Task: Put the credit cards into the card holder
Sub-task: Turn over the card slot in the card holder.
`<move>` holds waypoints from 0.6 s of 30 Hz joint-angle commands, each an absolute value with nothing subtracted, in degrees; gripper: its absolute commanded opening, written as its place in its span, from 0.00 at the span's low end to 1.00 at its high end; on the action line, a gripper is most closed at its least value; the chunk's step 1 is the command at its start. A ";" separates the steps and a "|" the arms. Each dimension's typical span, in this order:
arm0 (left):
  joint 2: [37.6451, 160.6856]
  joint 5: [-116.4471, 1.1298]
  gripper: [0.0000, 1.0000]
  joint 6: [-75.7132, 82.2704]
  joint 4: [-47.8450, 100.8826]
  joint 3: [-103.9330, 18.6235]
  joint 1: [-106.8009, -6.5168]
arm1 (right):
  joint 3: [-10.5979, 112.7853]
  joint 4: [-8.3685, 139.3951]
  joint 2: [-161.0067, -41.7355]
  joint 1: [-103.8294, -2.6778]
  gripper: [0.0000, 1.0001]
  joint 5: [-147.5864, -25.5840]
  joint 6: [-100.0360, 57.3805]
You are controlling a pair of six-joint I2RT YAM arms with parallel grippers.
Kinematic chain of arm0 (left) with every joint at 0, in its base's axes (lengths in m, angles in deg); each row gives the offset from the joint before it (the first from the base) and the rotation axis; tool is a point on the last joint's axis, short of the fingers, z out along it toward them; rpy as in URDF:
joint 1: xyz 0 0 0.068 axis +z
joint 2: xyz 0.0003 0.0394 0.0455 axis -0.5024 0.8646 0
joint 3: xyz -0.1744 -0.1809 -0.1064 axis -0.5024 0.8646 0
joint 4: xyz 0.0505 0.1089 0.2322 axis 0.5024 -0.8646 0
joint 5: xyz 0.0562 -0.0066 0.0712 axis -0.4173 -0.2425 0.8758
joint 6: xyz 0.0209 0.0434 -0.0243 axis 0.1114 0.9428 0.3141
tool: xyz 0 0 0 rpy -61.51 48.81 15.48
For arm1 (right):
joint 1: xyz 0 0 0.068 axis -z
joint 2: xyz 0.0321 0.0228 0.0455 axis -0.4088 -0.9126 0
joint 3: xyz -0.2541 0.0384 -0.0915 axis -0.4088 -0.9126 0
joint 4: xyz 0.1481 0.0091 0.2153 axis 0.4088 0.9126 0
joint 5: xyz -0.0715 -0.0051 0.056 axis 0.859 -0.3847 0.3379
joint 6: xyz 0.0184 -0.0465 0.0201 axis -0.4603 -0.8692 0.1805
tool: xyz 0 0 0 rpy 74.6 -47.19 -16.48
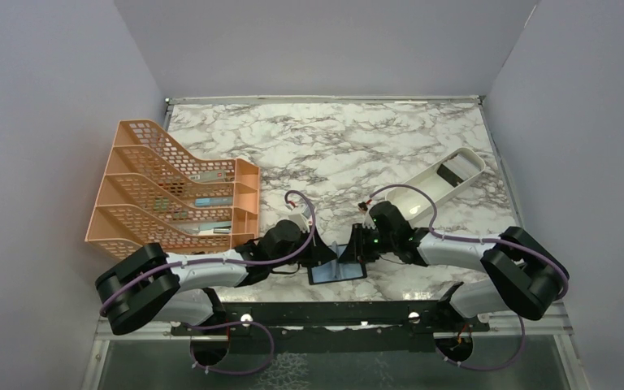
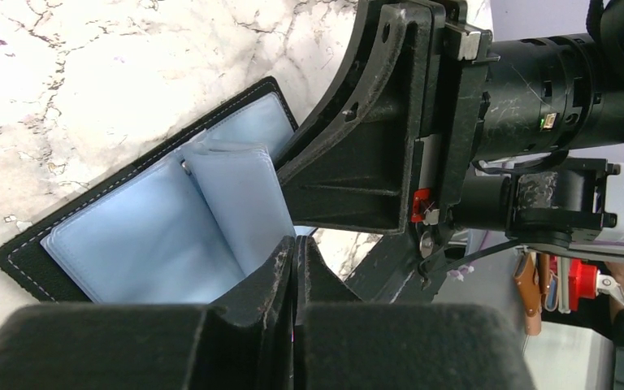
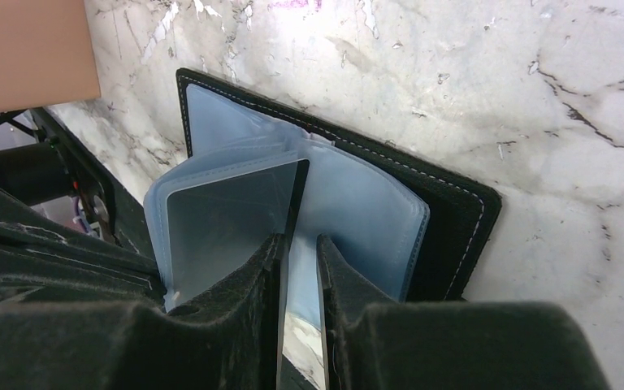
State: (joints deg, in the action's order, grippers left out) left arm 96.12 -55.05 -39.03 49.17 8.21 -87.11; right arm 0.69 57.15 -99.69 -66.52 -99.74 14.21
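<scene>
The card holder (image 1: 337,272) lies open on the marble near the front edge, its blue-grey lining up (image 2: 130,236) (image 3: 455,211). One clear sleeve stands up from its spine. A black credit card (image 3: 295,195) stands on edge inside that sleeve, its lower part along one finger of my right gripper (image 3: 301,244). A narrow gap shows between the right fingers. My right gripper (image 1: 356,250) is over the holder's right half. My left gripper (image 1: 318,253) (image 2: 296,244) is at the holder's middle, fingers pressed together beside a sleeve; nothing shows between them. The yellow-gold card is out of view.
An orange mesh file rack (image 1: 171,191) stands at the left with a few flat items in it. A long white tray (image 1: 439,185) lies at the right with something dark in its far end. The right gripper's body (image 2: 357,162) looms close over the holder.
</scene>
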 commanded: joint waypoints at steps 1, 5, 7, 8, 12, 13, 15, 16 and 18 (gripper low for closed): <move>96.98 -55.92 0.05 -37.96 50.69 7.18 -86.94 | 1.29 59.15 -99.64 -66.84 0.25 -98.21 12.72; 97.75 -56.07 0.03 -37.77 50.65 7.23 -86.94 | 1.11 61.67 -94.25 -66.84 0.32 -96.21 13.25; 97.77 -56.08 0.03 -37.47 50.69 7.15 -86.96 | 1.15 62.44 -91.72 -66.84 0.37 -95.77 13.99; 97.76 -55.93 0.03 -37.44 50.66 7.11 -86.94 | 1.28 62.72 -90.83 -66.84 0.40 -95.62 14.24; 98.05 -55.81 0.02 -37.44 50.69 6.86 -86.94 | 1.29 61.79 -90.04 -66.84 0.44 -94.96 14.89; 98.15 -55.96 0.01 -37.44 50.69 6.78 -86.94 | 1.18 61.14 -90.19 -66.84 0.44 -95.17 15.30; 98.28 -56.16 0.00 -37.27 50.69 6.54 -86.94 | 0.55 59.17 -90.48 -66.84 0.45 -96.54 16.65; 98.35 -56.24 0.00 -37.22 50.69 6.48 -86.94 | 0.15 58.07 -90.45 -66.84 0.46 -97.35 17.35; 98.38 -56.34 0.00 -37.11 50.63 6.35 -86.94 | -0.39 55.75 -90.22 -66.84 0.50 -99.18 18.77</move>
State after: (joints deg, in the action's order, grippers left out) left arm 97.73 -55.24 -38.40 50.00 7.78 -87.11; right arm 0.65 60.14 -90.48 -66.52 -97.10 15.80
